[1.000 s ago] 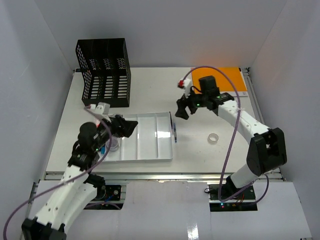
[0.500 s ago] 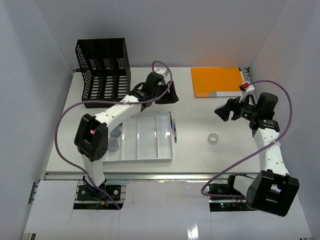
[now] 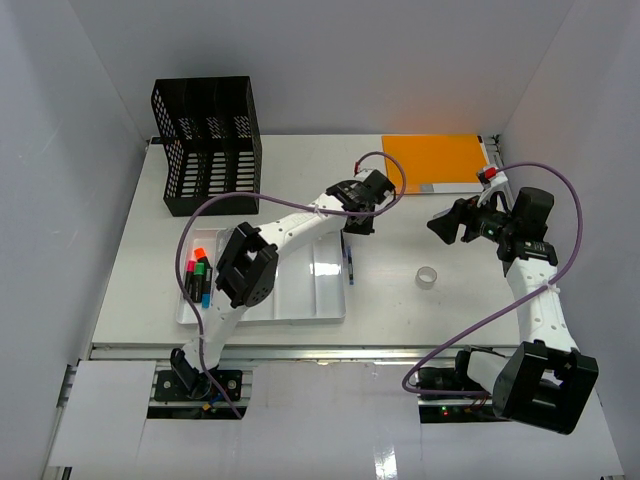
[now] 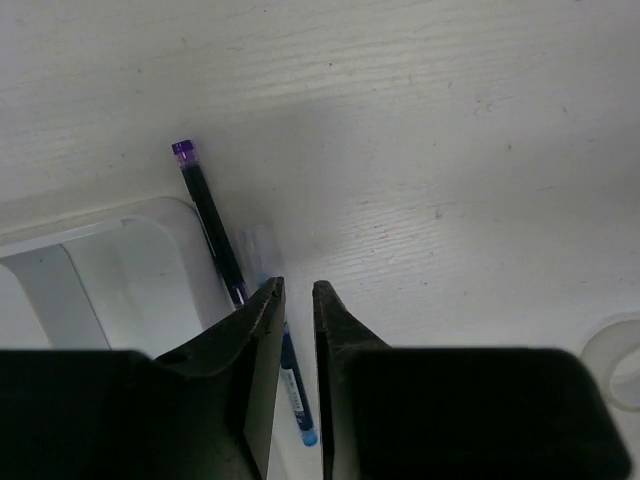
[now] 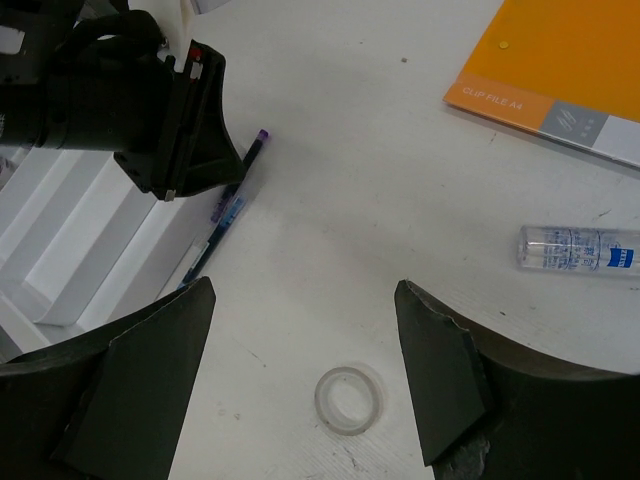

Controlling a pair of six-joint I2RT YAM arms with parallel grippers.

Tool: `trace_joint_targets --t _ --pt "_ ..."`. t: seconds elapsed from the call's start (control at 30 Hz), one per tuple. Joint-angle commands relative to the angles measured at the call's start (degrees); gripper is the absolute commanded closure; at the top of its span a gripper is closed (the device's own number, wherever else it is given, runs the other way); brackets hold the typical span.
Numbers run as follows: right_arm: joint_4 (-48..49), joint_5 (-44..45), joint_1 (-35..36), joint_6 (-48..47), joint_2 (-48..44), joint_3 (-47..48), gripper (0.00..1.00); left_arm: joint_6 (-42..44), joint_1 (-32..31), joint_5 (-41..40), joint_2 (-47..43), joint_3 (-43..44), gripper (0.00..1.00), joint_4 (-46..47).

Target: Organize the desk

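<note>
The desk [image 3: 400,310] is a white tabletop. A dark pen with a purple cap [image 4: 212,225] and a blue pen [image 4: 295,385] lie side by side against the right wall of the white tray [image 3: 300,300]. My left gripper [image 3: 356,224] hovers over their far end. In the left wrist view the left gripper [image 4: 295,285] has its jaws drawn to a thin gap, with nothing between them. My right gripper [image 3: 450,222] stands open and empty above bare desk, and in its own view the right gripper [image 5: 305,288] frames the clear tape ring [image 5: 347,400] lying ahead.
Several markers [image 3: 197,275] lie in the tray's left compartment. A black mesh organizer [image 3: 207,145] stands at the back left. An orange folder [image 3: 435,163] lies at the back right, with a clear tube [image 5: 580,250] near it. The tape ring [image 3: 428,277] sits right of the tray.
</note>
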Motion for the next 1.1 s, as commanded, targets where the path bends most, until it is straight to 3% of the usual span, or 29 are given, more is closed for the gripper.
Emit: trace_joint_targets --t 0.0,0.23,1.07 --pt "2.4 -0.6 -0.1 0.6 -0.9 0.0 0.20 -3.6 -1.6 -10.8 1.0 5.8 0.71 -6.5" --pt "2.4 -0.4 -0.1 0.7 -0.6 0.0 0.20 -6.4 -2.4 -15.0 3.5 7.0 0.63 -8.4" --pt "2.4 0.3 -0.1 0.8 0.4 0.0 0.20 -12.7 -3.0 -19.9 9.1 6.3 0.62 -11.6"
